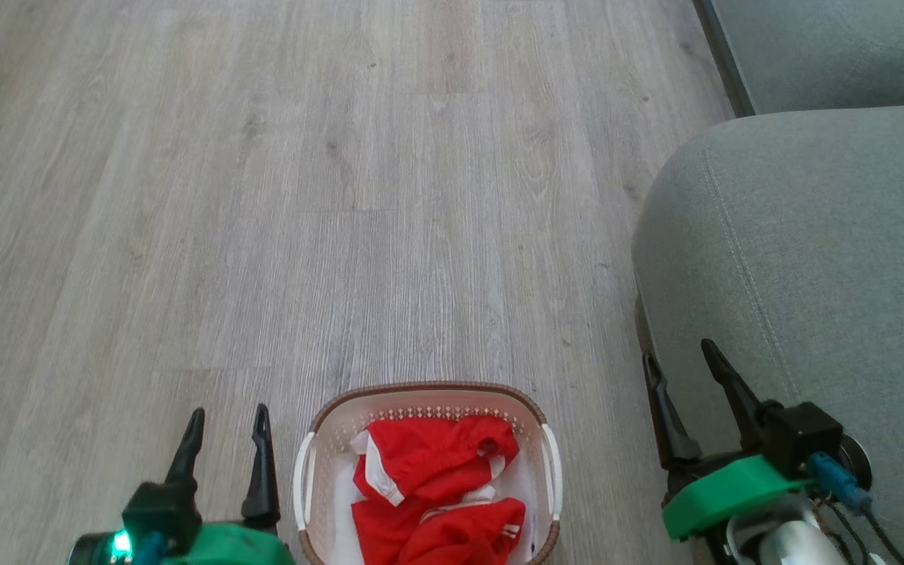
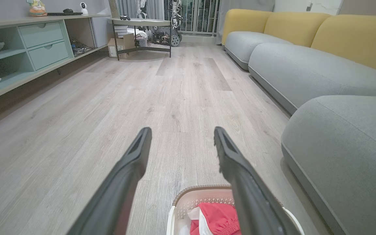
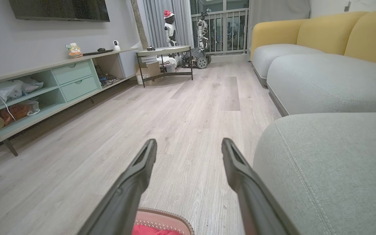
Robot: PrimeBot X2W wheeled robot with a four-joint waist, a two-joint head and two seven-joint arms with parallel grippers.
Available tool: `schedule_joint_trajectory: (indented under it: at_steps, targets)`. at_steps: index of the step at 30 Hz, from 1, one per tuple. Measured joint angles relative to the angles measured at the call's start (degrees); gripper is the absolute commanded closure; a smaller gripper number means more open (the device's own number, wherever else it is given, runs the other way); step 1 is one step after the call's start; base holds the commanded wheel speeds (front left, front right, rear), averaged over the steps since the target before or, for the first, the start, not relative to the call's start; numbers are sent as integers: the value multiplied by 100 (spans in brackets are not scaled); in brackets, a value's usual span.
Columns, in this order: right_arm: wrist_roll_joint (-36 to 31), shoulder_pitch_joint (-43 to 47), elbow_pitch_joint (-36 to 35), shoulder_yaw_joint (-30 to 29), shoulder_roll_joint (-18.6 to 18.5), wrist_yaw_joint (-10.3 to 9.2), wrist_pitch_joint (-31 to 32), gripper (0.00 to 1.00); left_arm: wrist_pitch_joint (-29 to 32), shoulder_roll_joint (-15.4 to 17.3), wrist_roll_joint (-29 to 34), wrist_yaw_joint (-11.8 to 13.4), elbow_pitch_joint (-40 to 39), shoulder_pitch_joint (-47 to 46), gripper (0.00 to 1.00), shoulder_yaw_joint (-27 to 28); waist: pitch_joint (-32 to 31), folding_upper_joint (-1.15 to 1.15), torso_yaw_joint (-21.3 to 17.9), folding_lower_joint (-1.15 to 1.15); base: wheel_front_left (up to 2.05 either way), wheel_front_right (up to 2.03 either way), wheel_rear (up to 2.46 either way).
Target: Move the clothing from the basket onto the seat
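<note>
Red shiny clothing with white stripes (image 1: 436, 486) is lying crumpled inside the oval cream plastic basket with a brown rim (image 1: 428, 388), which is standing on pale wood-plank flooring (image 1: 264, 196) near the grey-green upholstered seat (image 1: 813, 235), apart from it. Left gripper (image 1: 231, 409) is hovering just left of the basket, right gripper (image 1: 676, 350) at the seat's edge — both with fingers spread wide, empty.

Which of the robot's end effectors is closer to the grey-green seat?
Right. The right end effector sits at the seat's near edge, one finger overlapping it in the head view. The left end effector is across the basket, on the side away from the seat.
</note>
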Motion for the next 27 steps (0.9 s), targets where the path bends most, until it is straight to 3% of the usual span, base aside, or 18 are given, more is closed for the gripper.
schedule_joint_trajectory:
  at_steps: [7, 27]
  targets:
    - [-457, 9, -53, 80, -1, 3, -101, 0, -101, -2, 433, 7, -24, 153, 0, -33, -22, 0, -4, 0, 0, 0, 0]
    - [-466, 12, -53, 79, -1, 4, -109, 0, -102, -14, 448, -4, -9, 154, 0, -25, -12, 0, -2, 0, 0, 0, 0]
